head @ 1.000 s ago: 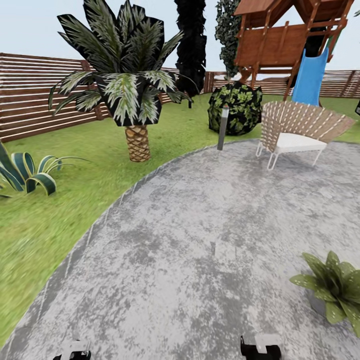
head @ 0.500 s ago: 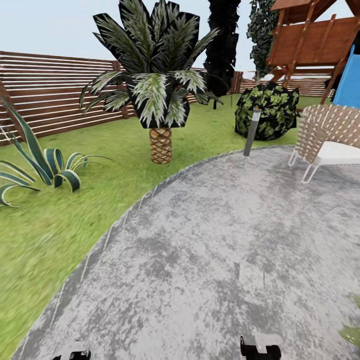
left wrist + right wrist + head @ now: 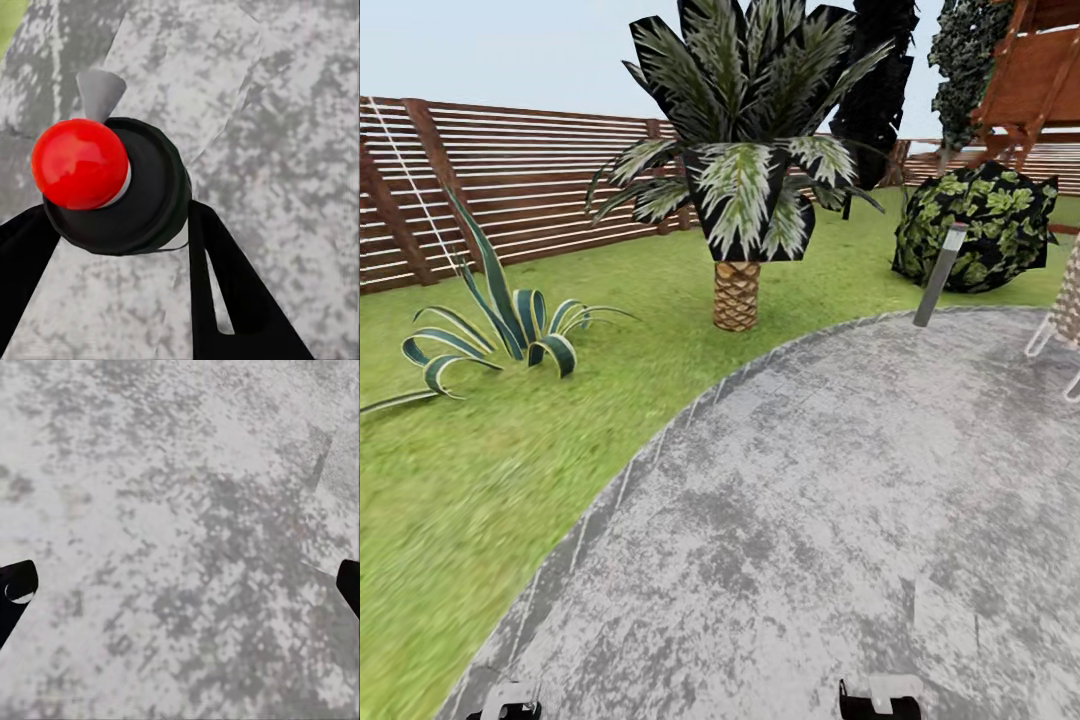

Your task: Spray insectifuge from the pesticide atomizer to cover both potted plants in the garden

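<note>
Two tools hang low over the patio — left tool gripping the pesticide atomizer, right tool spread.

A round grey stone patio curved against a green lawn, where a scaly-trunked palm and a striped agave grew before a brown slatted wooden fence, with a round dark bush and grey bollard light beside the patio's far edge under pale sky.
</note>
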{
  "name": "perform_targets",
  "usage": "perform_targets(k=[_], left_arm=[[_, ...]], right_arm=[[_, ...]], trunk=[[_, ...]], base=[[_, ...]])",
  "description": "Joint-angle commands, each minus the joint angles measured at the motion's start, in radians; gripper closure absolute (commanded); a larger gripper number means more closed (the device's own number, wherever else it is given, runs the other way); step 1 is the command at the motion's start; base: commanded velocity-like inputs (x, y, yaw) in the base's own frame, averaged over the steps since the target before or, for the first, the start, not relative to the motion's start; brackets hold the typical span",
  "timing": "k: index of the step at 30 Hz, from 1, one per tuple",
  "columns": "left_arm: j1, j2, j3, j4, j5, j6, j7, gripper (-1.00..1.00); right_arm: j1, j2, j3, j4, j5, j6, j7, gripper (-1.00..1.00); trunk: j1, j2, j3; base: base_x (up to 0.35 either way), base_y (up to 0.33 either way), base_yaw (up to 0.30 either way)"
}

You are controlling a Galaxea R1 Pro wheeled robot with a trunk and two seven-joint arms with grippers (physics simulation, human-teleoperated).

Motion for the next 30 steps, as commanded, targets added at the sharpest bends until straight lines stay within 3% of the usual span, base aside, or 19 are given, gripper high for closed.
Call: perform_targets(k=[1, 30], left_arm=[[-0.001, 0.000, 0.009, 0.001, -0.005, -0.002, -0.005, 1.00], [-0.001, 0.000, 0.009, 0.001, -0.005, -0.003, -0.006, 1.00]], right_arm=[[0.000, 0.000, -0.006, 0.003, 0.011, -0.002, -0.006, -1.00], [0.000, 0.000, -0.006, 0.007, 0.011, -0.003, -0.006, -1.00]], trunk=[[0.000, 0.000, -0.001], [0.000, 0.000, -0.016]], base=[[0.288, 0.191, 0.280], [0.296, 0.171, 0.280]])
